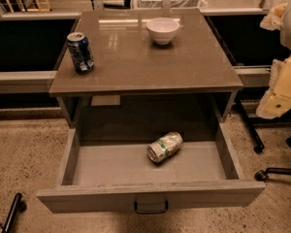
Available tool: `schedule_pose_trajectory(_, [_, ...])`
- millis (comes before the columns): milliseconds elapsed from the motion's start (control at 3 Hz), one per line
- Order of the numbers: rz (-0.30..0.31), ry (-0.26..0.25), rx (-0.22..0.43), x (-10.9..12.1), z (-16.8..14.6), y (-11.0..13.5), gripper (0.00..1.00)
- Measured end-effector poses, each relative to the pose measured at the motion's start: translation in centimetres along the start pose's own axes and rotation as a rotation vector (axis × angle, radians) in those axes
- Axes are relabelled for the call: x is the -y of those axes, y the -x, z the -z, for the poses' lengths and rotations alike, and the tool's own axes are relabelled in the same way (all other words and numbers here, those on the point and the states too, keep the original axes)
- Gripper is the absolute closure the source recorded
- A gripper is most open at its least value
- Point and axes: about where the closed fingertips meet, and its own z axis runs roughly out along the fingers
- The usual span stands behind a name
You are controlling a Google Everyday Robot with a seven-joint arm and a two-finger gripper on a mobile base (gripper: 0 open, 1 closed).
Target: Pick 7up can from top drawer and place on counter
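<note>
The 7up can lies on its side in the open top drawer, toward 1 o'clock from the middle of the drawer floor. Its silver end faces 7 o'clock. Lying down like this it can roll, so a grasp probably needs to close across its body rather than over an end. The drawer is pulled fully out, its dark handle at 6 o'clock on the front panel, which leaves the can open to a reach from above.

Above the drawer, the counter carries a dark blue can standing upright at 10 o'clock and a white bowl at 12 o'clock. The bare stretch of the top between 3 and 6 o'clock looks the likeliest spot to set the can down.

The gripper is off at 3 o'clock, past the counter's right edge and well apart from the can. It shows only as a pale shape cut by the frame, but it is fully open. The pick has not begun.
</note>
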Motion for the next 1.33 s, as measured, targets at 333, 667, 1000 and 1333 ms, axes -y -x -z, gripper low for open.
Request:
schedule_pose_trajectory(333, [0.004,0.017,0.009,0.1,-0.9,0.4,0.00])
schedule_pose_trajectory(667, [0.016,0.069,0.035,0.2,-3.4,1.7,0.00])
schedule_pose_trajectory(1000, [0.122,0.128,0.079,-1.4,-9.5,6.1,0.00])
schedule_pose_trajectory(1333, [0.249,0.218,0.127,-6.3,-17.0,9.2,0.00])
